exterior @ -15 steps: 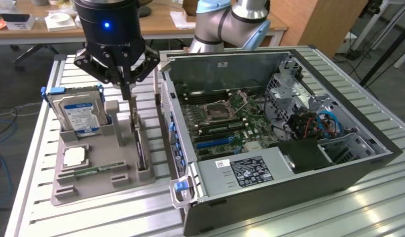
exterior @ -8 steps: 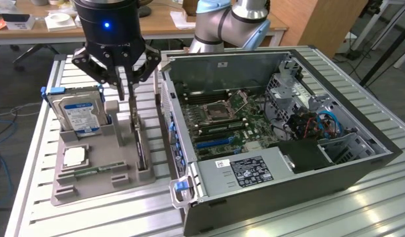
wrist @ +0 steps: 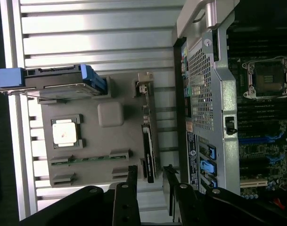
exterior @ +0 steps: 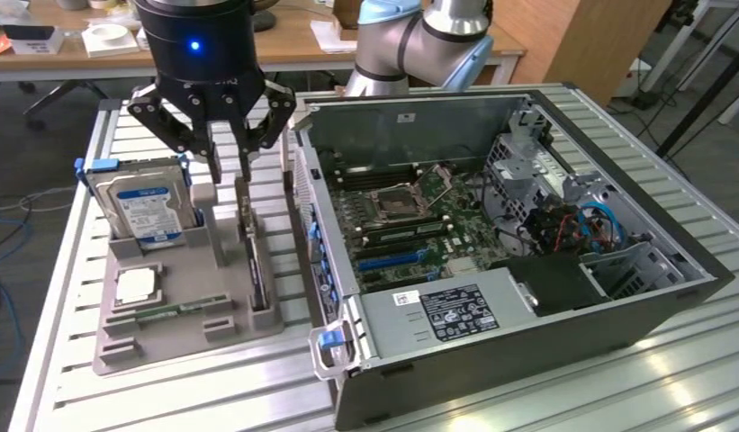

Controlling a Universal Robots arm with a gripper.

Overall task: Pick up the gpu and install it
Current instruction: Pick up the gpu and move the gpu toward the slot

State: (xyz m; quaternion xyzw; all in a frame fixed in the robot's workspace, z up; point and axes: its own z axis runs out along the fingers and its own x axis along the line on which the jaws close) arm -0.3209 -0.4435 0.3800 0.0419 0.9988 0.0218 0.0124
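Over the grey holder (exterior: pixel 165 337) on the worktop (exterior: pixel 57 315), tool (exterior: pixel 229 173) hangs w/ fingers parted partway, gripping nothing, approx. above the gpu (exterior: pixel 254 270), which stands on edge in its slot beside the PC case (exterior: pixel 562 333). Risk, IMO: if the tool is off-centre, a finger could hit the card's top edge or a holder post; a thin board may tilt in a loose pinch.

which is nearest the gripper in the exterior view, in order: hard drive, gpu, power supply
1. gpu, in the tray right under the gripper.
2. hard drive, exterior view's left.
3. power supply, in the case, exterior view's right.
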